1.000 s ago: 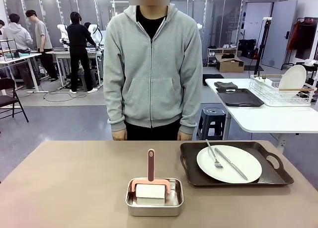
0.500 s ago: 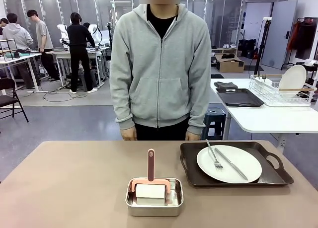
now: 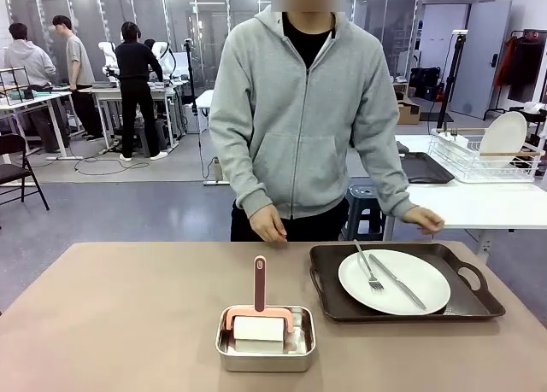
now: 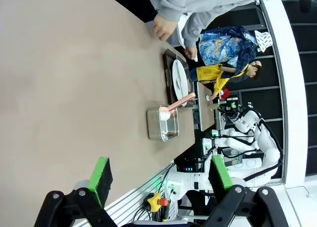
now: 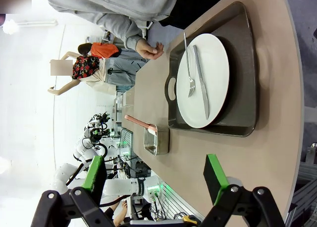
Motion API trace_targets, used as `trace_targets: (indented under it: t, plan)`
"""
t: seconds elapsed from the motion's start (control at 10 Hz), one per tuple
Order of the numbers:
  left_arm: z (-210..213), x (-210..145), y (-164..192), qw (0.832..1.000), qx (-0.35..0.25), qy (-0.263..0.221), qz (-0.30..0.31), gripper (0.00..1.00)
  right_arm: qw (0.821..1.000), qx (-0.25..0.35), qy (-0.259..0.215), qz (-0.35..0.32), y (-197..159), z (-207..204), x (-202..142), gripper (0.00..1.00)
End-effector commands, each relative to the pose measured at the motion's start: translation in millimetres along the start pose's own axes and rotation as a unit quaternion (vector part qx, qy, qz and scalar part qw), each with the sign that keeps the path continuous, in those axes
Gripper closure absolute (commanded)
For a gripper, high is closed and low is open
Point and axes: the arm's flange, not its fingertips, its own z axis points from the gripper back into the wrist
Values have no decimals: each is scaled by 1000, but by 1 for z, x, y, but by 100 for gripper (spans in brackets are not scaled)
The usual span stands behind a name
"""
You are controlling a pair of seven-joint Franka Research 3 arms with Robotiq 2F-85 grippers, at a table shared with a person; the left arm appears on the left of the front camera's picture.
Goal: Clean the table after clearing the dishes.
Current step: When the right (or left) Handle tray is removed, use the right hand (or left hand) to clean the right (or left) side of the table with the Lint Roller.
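A square steel pan holding a pink-handled sponge sat midway along the table's near edge.

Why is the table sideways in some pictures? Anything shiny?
Left wrist view: camera rolled, so the table stands sideways. Right wrist view: sideways too, table edge curved. Front view: level, even light, steel pan rim glinting.

Bright lab, grey floor.
White table bears a dish rack; stool beside it, glass partitions behind.
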Motion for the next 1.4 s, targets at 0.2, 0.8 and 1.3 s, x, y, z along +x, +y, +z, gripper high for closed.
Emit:
trace_targets:
  t: [0.2, 0.8, 1.3]
  plan:
    - [1, 2, -2, 1000, -2, -3, 8, 0, 1000, 2, -1, 2, 3, 0, -2, 0]
    - [1, 2, -2, 1000, -2, -3, 8, 0, 1000, 2, -1, 2, 3, 0, -2, 0]
    - [1, 2, -2, 1000, -2, -3, 8, 0, 1000, 2, -1, 2, 3, 0, -2, 0]
